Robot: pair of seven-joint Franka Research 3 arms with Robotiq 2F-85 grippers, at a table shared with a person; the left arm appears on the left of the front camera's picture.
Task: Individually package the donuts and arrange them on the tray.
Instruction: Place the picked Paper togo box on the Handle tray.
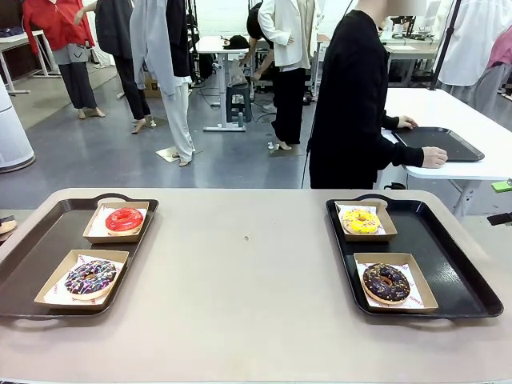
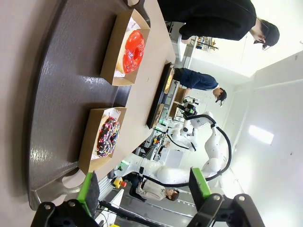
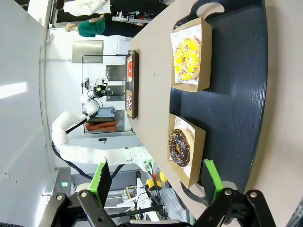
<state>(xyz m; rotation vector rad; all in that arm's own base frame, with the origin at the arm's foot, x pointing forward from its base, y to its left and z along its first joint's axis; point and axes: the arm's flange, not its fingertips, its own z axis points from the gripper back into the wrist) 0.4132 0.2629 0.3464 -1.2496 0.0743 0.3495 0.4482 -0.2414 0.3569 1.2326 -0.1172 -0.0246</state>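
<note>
The left gripper (image 2: 142, 189) was seen with its jaws wide apart and nothing between them, held back off the near end of the left tray (image 2: 52, 118). Straight ahead of those jaws, in the left wrist view, the sprinkled donut (image 2: 108, 137) lay in its cardboard box, and the red donut (image 2: 133, 51) lay in a second box farther along the same tray. The right gripper (image 3: 156, 182) was likewise wide open and empty, drawn back from the near end of the right tray (image 3: 236, 104). The dark chocolate donut (image 3: 179, 146) was found nearest its jaws, boxed, with the yellow donut (image 3: 186, 58) boxed beyond it.

In the front view, each tray carried two boxes set in a row running away from the robot: the sprinkled donut (image 1: 90, 277) and red donut (image 1: 124, 219) on the left tray (image 1: 32, 264), the dark chocolate donut (image 1: 386, 282) and yellow donut (image 1: 361, 221) on the right tray (image 1: 456, 264). Each arm was judged nearer its own tray. The donuts being rings, no long axis was offered to the jaws. Bare tray floor was left on the outer side of each row, and the table (image 1: 248, 280) between the trays lay open for crossing.
</note>
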